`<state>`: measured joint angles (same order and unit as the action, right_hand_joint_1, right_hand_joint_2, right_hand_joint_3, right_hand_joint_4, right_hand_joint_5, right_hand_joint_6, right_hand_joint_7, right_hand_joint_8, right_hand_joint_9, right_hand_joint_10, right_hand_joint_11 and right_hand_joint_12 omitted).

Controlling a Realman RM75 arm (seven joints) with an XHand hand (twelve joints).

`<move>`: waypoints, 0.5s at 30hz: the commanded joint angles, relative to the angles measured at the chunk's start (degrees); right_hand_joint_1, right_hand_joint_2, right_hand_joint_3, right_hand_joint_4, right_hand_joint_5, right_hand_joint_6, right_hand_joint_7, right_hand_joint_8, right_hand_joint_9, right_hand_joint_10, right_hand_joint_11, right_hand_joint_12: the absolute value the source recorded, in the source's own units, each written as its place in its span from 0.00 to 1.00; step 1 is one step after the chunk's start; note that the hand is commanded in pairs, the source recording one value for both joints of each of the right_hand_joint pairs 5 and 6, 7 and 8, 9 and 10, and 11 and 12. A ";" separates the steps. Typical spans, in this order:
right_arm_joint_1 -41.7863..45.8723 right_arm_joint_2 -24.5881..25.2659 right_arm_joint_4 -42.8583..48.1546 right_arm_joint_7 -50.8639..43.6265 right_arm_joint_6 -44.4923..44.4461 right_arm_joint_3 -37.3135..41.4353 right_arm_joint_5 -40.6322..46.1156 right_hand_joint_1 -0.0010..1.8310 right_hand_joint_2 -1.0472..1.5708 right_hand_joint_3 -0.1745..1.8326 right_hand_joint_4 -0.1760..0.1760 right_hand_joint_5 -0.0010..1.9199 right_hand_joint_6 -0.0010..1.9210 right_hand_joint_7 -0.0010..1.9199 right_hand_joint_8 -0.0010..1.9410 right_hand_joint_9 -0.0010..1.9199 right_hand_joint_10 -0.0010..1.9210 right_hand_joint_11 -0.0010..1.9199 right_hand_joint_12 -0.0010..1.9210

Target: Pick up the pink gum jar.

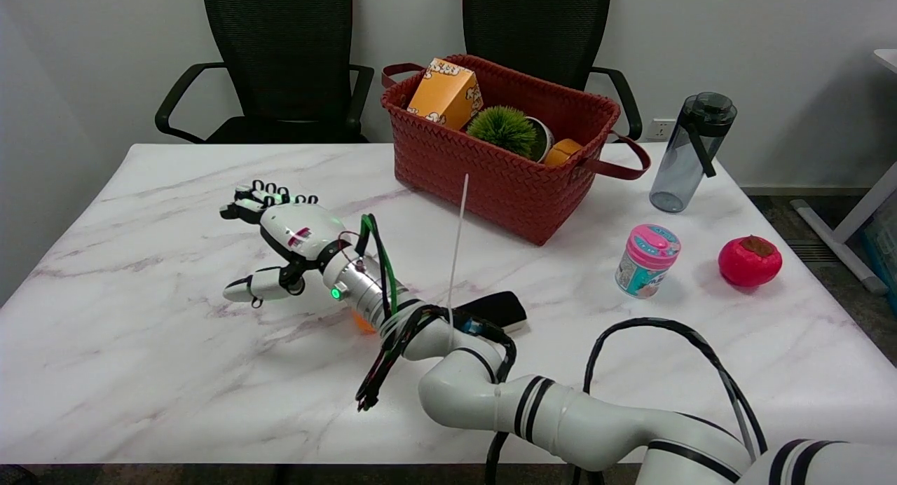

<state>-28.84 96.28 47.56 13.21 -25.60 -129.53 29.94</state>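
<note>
The pink gum jar (pixel 647 261), with a pink lid and a teal patterned body, stands upright on the right part of the marble table (pixel 140 373). My right hand (pixel 280 243) hovers over the left-centre of the table, far to the left of the jar. Its fingers are spread apart, the thumb sticks out to the lower left, and it holds nothing. The white arm runs back from it to the lower right corner of the picture.
A red woven basket (pixel 490 176) at the back holds an orange box (pixel 446 92), a green plant and an orange object. A dark water bottle (pixel 690 152) and a red persimmon-like fruit (pixel 749 261) flank the jar. A black remote-like object (pixel 497 310) lies by the arm.
</note>
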 commanded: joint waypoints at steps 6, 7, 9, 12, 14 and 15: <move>5.35 -8.45 10.49 -1.60 1.62 2.65 6.26 0.51 0.73 0.06 0.50 0.14 0.14 0.07 0.07 0.11 0.11 0.16 0.16; 5.94 -9.12 11.56 -2.38 1.78 2.83 6.98 0.51 0.73 0.06 0.50 0.14 0.14 0.07 0.07 0.11 0.11 0.16 0.16; 6.84 -9.85 13.30 -3.58 2.17 3.20 8.27 0.52 0.73 0.06 0.50 0.13 0.13 0.07 0.07 0.11 0.11 0.17 0.17; 8.31 -11.24 15.75 -5.69 2.22 3.82 10.68 0.52 0.73 0.07 0.50 0.12 0.12 0.07 0.07 0.11 0.11 0.17 0.17; 9.45 -11.99 17.07 -7.14 2.16 4.28 11.87 0.52 0.73 0.07 0.50 0.11 0.11 0.07 0.07 0.12 0.12 0.17 0.17; 9.88 -12.25 17.60 -7.82 2.03 4.54 12.31 0.52 0.74 0.07 0.50 0.11 0.11 0.07 0.07 0.12 0.12 0.17 0.17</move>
<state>-25.31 90.73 54.67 11.70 -24.58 -127.74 34.48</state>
